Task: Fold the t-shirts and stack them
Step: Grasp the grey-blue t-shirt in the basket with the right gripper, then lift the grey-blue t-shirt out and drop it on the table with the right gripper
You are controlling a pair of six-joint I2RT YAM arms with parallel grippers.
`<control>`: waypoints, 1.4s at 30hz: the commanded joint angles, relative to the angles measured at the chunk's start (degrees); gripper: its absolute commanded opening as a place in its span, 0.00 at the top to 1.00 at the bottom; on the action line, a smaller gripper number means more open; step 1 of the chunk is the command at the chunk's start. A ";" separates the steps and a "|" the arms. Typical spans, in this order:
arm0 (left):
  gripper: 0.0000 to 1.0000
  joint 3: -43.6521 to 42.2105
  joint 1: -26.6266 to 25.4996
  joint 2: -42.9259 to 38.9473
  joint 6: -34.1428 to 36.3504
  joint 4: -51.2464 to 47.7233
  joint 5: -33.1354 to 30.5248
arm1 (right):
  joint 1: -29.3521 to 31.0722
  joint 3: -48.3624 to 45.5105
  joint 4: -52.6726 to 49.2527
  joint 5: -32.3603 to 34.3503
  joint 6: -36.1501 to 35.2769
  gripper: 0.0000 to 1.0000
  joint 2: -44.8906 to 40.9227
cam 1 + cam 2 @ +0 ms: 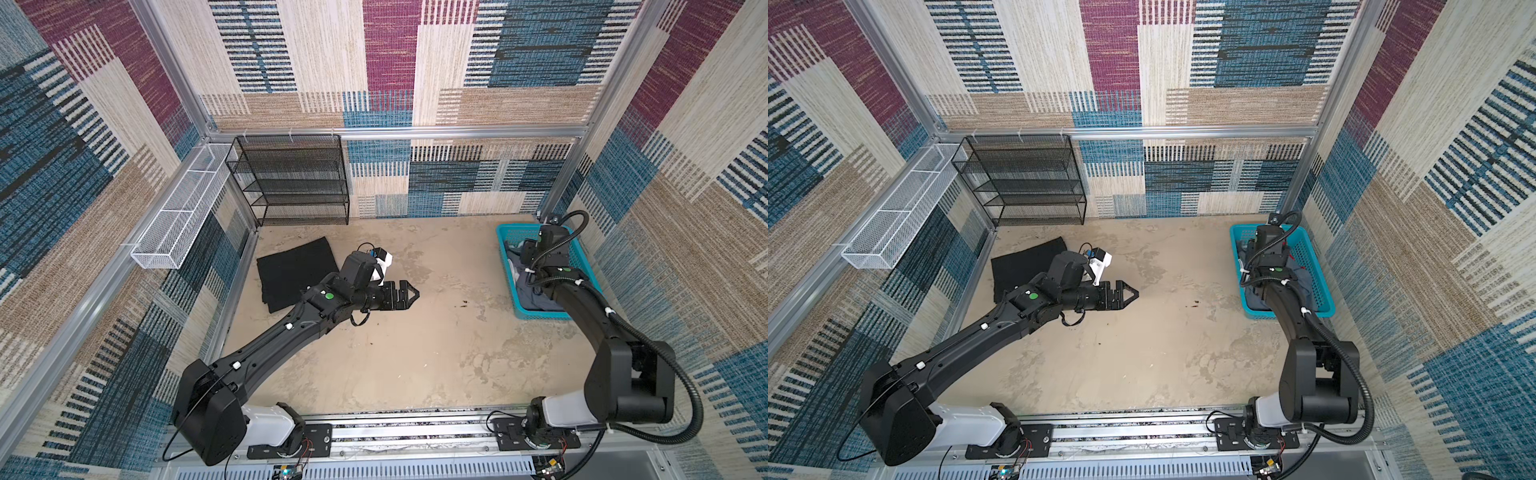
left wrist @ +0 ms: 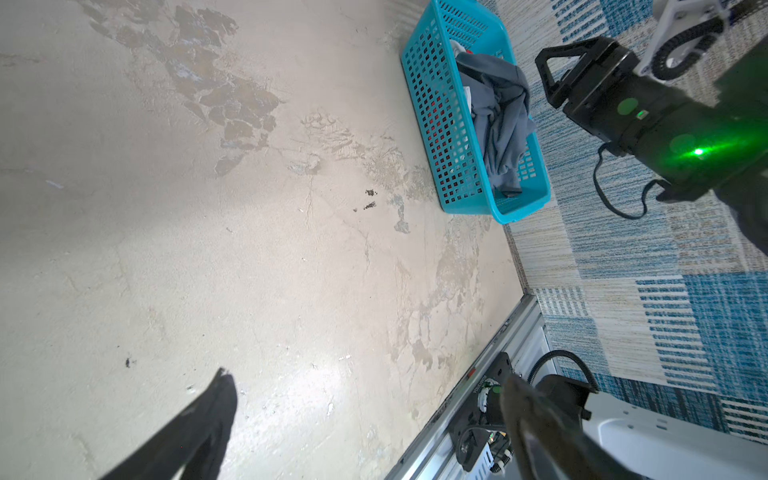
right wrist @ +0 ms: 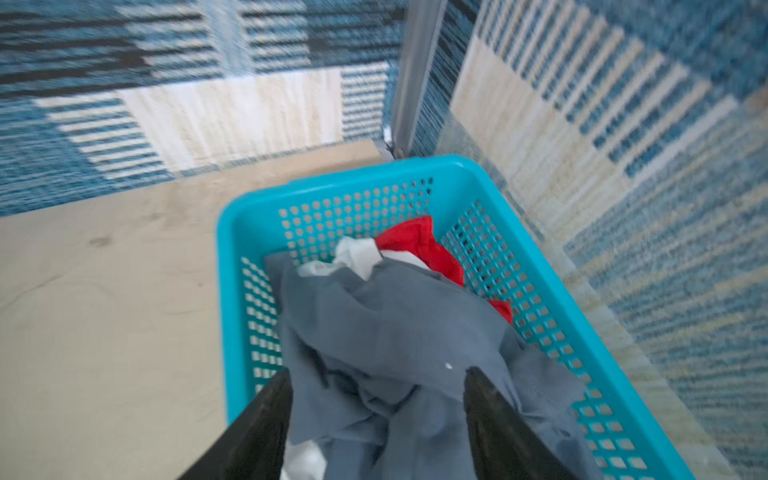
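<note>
A folded black t-shirt (image 1: 286, 270) (image 1: 1021, 262) lies flat at the table's left. My left gripper (image 1: 411, 294) (image 1: 1133, 293) (image 2: 370, 395) hovers to its right over bare table, open and empty. At the far right a turquoise mesh basket (image 1: 582, 266) (image 1: 1312, 266) (image 2: 440, 137) holds a crumpled blue-grey t-shirt (image 3: 395, 316) (image 2: 498, 120) on top, with a white one (image 3: 361, 253) and a red one (image 3: 432, 249) under it. My right gripper (image 3: 378, 378) hangs over the basket, jaws spread open just above the blue-grey cloth. In both top views its wrist hides the fingers.
A black mesh shelf rack (image 1: 291, 178) stands at the back left. A white wire basket (image 1: 178, 216) hangs on the left wall. The basket sits close to the right wall and the back corner post (image 3: 411, 75). The arm-base rail (image 1: 395, 432) borders the front edge.
</note>
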 commanded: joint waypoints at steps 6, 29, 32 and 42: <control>0.01 -0.73 -0.01 -1.31 1.36 -0.24 -0.18 | -5.20 3.00 -4.77 -3.30 5.91 0.49 7.11; 0.01 -0.25 0.08 -3.55 4.08 -0.08 -5.06 | 8.41 27.52 -0.24 -22.72 0.30 1.00 -6.12; 0.00 -0.09 0.32 -6.58 5.87 -1.62 -9.52 | 15.93 46.20 -6.68 -23.72 -1.72 1.00 1.75; 0.01 -6.54 3.38 -19.88 7.57 -7.35 -21.54 | 30.13 75.16 -22.04 -28.25 5.79 1.00 24.43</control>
